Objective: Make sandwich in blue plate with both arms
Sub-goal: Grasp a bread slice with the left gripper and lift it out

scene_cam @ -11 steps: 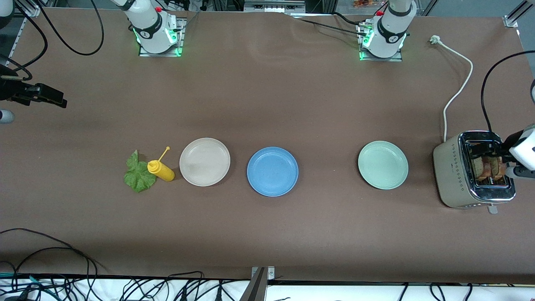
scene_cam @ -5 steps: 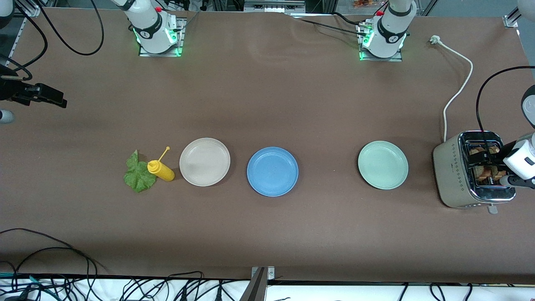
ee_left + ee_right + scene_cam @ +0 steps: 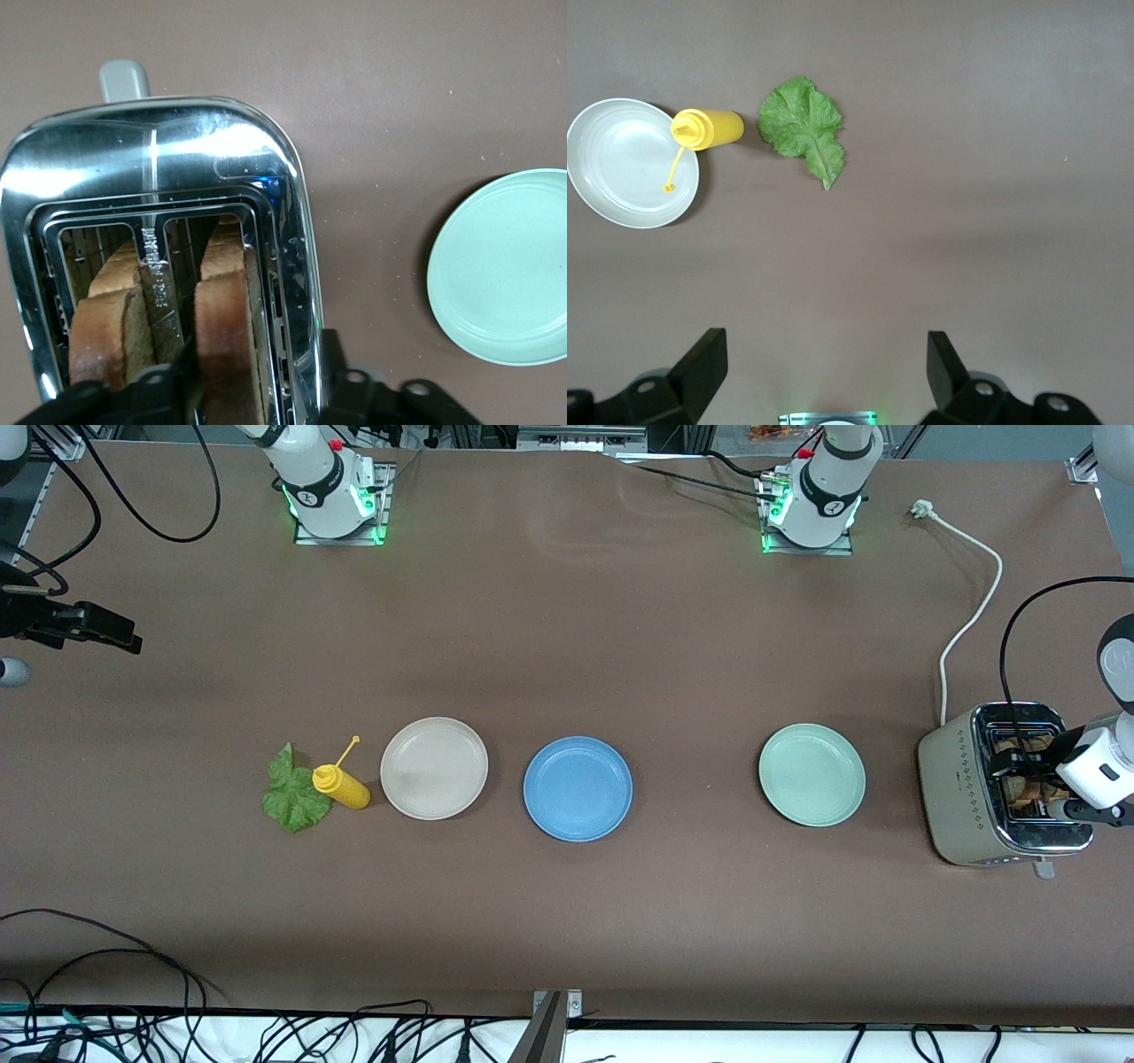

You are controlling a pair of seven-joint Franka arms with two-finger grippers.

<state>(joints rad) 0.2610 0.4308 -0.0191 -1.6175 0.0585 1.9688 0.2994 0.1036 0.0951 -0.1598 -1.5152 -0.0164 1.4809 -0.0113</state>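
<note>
Item: toast pick-up at the toaster, blue plate bare.
Left gripper (image 3: 257, 376) is over the toaster (image 3: 957, 797) at the left arm's end of the table. Its jaws stand part open astride one toast slice (image 3: 223, 310), wider than the slice, with no grip yet visible. This likely sets up a pinch from above. A second slice (image 3: 102, 323) stands in the neighbouring slot. The blue plate (image 3: 578, 788) sits mid-table between the beige plate (image 3: 434, 768) and the mint plate (image 3: 811, 774), kept free for assembly. The lettuce leaf (image 3: 292, 790) lies beside the yellow squeeze bottle (image 3: 341, 786), toward the right arm's end. Right gripper (image 3: 824, 354) waits there above the table, jaws fully apart and empty, presumably reserved for the leaf.
</note>
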